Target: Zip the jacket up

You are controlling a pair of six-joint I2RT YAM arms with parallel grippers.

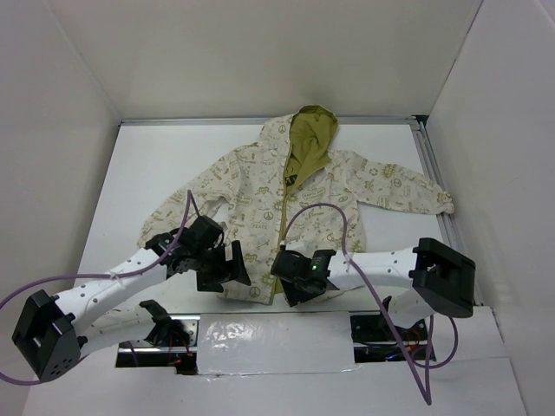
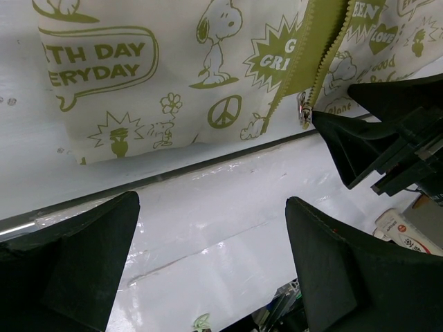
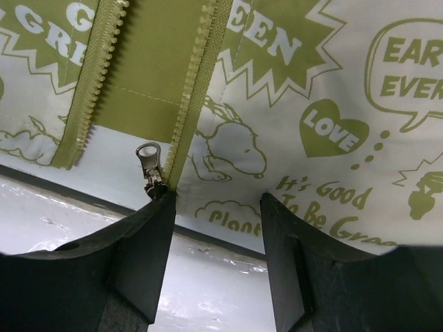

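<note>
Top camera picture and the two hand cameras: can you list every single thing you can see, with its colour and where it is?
jacket: one, cream with olive-green prints and olive lining, lying flat mid-table, front unzipped
zipper pull: one, silver, at the bottom hem
table: one, white, under the jacket
shiny sheet: one, silver, along the table's near edge
cables: two, purple, looping off the arms
arms: two, white with black joints, reaching in from the near edge
left gripper: one, black, open, near the hem, left of the zipper
right gripper: one, black, open, at the hem, one finger beside the pull
</note>
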